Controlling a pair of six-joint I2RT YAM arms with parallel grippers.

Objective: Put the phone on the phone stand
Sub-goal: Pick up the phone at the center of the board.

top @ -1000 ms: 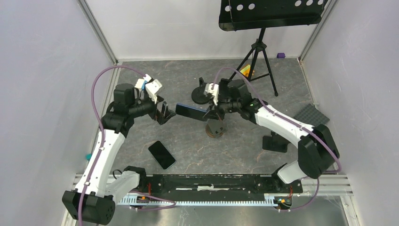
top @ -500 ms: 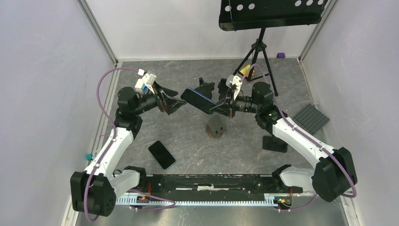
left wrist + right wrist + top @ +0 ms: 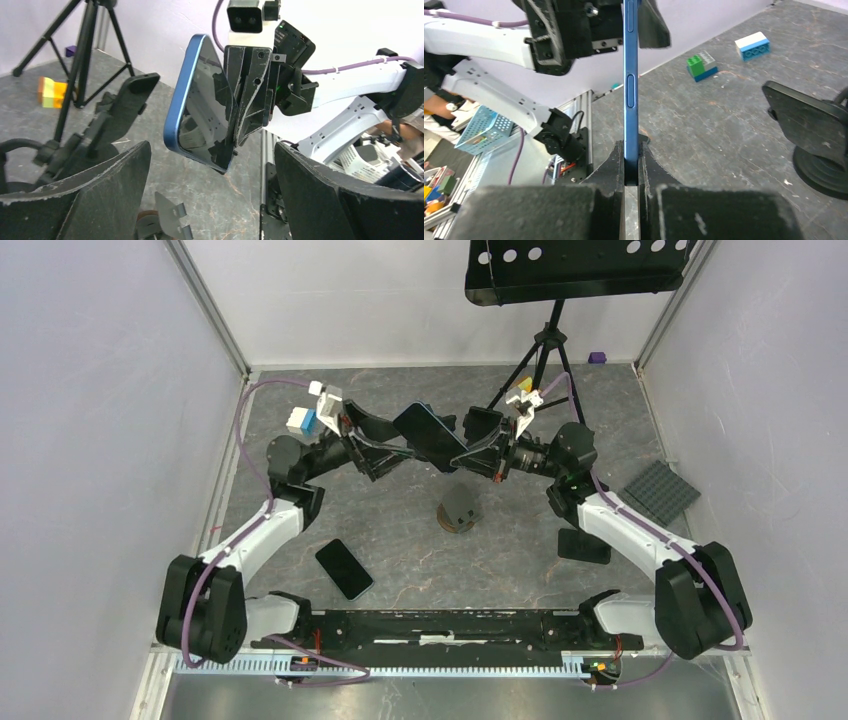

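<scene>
Right gripper [image 3: 631, 156] is clamped tight on the blue phone [image 3: 630, 75], pinching one end across its thickness. The phone sticks edge-on straight out ahead of the fingertips, up off the table [image 3: 500, 550]. Left gripper [image 3: 398, 447] is spread wide and faces the right one head-on. The phone's free end sits at the mouth of its jaws with one finger either side, and we see a gap on both sides in the left wrist view, so we read no contact. Phone stand [image 3: 811, 125], a black plate on a round base, sits on the table left of and beyond the right gripper, apart from the phone. From above we mostly lose it behind the phone. Under the two grippers is a small round-based piece [image 3: 458, 512]. Nearer the bases, on the left gripper's side, a second dark phone [image 3: 344, 568] lies flat. Tripod [image 3: 545, 355] stands behind the right gripper. Beyond the held phone lie a green-and-grey brick [image 3: 702, 66] and a white-and-blue brick [image 3: 752, 45].
</scene>
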